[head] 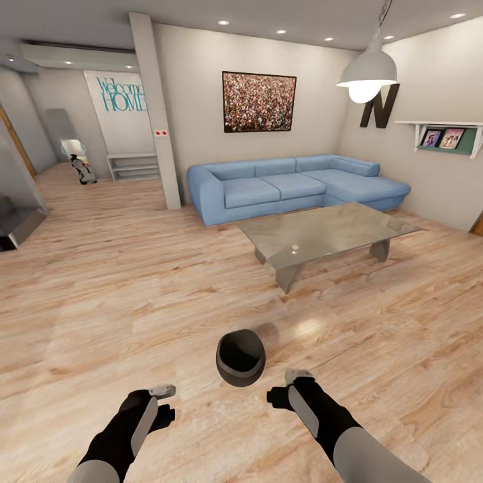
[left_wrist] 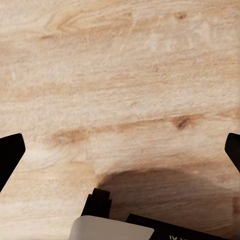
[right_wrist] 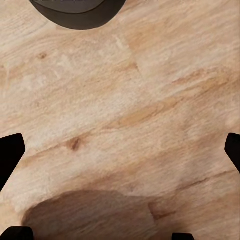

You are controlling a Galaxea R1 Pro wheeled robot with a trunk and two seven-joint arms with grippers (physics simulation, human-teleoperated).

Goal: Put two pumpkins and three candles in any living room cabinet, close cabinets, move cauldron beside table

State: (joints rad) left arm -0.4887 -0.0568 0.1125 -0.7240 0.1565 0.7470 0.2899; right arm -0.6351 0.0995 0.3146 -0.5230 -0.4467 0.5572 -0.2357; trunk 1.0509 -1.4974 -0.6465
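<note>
A: What's the biggest thing in the room?

B: The wood floor [head: 121, 282], running across the whole head view. Next is the blue sofa [head: 288, 184] against the far wall, under a framed picture [head: 259, 102].

A: And the worktop?

B: The worktop [head: 322, 231] stands in front of the sofa, on the right of the room. Its grey top is glossy and shows reflections. A white lamp [head: 367, 70] hangs above it, and a wall shelf [head: 446, 137] with photos sits at the far right.

A: Where's the cauldron?

B: The cauldron [head: 241, 357] rests on the floor, close ahead of the robot and between the two arms. It stands upright, its dark mouth turned up toward the camera. It lies well apart from the worktop, with bare floor between them. The right wrist view catches its rim [right_wrist: 77, 12] at the picture's edge.

A: What about the tools?

B: The left tool [head: 163, 390] hovers low over the floor, to the cauldron's left, holding nothing. Its wrist view shows the fingertips [left_wrist: 11, 152] spread wide over bare planks. The right tool [head: 297, 377] hangs just beside the cauldron on its right, not touching it. Its fingers [right_wrist: 10, 150] also stand wide apart and empty, with a shadow on the wood below.
</note>
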